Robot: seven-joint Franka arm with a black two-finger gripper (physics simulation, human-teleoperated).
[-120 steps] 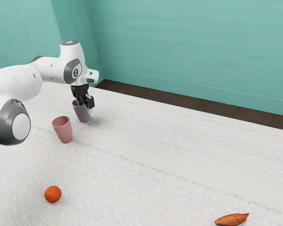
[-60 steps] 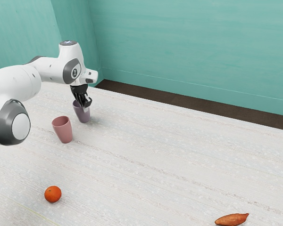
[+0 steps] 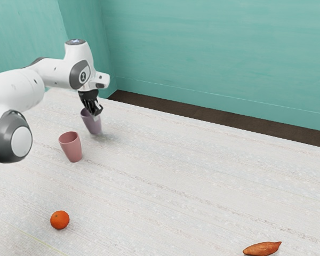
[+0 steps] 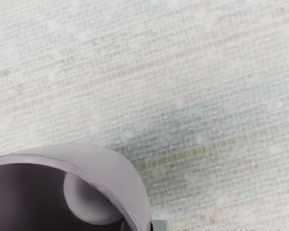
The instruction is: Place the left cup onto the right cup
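Exterior view: the gripper points down. Its fingers are drawn close together and pinch the rim wall of the mauve cup. In the wrist view, what we take for one finger's pad presses the inside of that wall, so we read the grasp as one finger inside and one outside.

The held cup hangs mouth up and slightly tilted. We judge its base to be just clear of the surface.

The pink cup stands upright and mouth up, nearer the camera and toward the exterior view's left of the held cup. The two are near each other but apart.

Coming move, as we judge it:
- raise the mauve cup above the pink rim;
- carry it near-left until the two vertical axes line up.
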